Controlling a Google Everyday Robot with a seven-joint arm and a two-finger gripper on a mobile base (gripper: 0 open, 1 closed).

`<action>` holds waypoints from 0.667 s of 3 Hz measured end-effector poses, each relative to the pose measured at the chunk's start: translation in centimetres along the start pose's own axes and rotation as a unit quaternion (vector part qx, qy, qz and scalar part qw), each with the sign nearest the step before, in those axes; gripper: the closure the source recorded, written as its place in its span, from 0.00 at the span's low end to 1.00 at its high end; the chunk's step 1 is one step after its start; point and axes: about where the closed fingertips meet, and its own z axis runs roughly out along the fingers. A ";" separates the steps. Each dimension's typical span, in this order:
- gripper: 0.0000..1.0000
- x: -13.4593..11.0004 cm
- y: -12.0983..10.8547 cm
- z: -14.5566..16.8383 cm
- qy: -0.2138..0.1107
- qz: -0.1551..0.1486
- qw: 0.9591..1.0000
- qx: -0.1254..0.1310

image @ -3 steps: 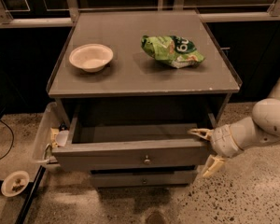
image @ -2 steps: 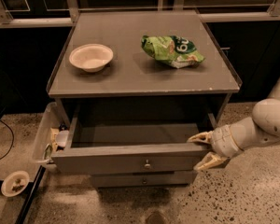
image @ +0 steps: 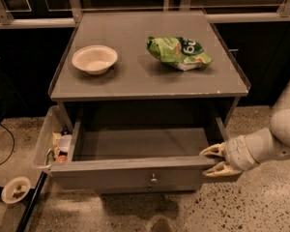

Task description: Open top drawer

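Speckled stone floor (image: 261, 204) lies under a grey cabinet that stands before dark glass panels. Low at the cabinet's right front corner sits the gripper (image: 214, 161), on the end of a white arm (image: 266, 144) that reaches in from the right edge. Its two pale fingers (image: 211, 151) are spread, one above the other. The upper one lies along the top edge of the top drawer (image: 130, 170) at its right front corner, and the lower one sits against the right end of the drawer's front panel. Whether they squeeze the panel cannot be told.

The top drawer is pulled well out of the cabinet and runs leftward from the gripper, with its plain grey inside in view. A small round knob (image: 153, 179) sits on the middle of its front, left of the gripper and slightly lower. Just under that front, a sliver of a lower drawer (image: 145, 190) shows.

Above the gripper and beyond the drawer opening is the cabinet top (image: 135, 81). A crumpled green snack bag (image: 179, 51) lies on it, above the gripper and a little left. A shallow white bowl (image: 94, 58) stands farther left, well apart from the bag.

Far to the gripper's left, past the drawer's other end, a clear plastic bin (image: 44, 137) holding small items rests against the cabinet's side. A small round dish (image: 15, 189) lies on the floor below it.
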 end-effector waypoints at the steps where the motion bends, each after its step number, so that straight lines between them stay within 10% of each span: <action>1: 1.00 -0.1 0.0 0.0 0.000 0.000 1.000 0.000; 2: 0.87 -0.1 0.0 0.0 0.000 0.000 1.000 0.000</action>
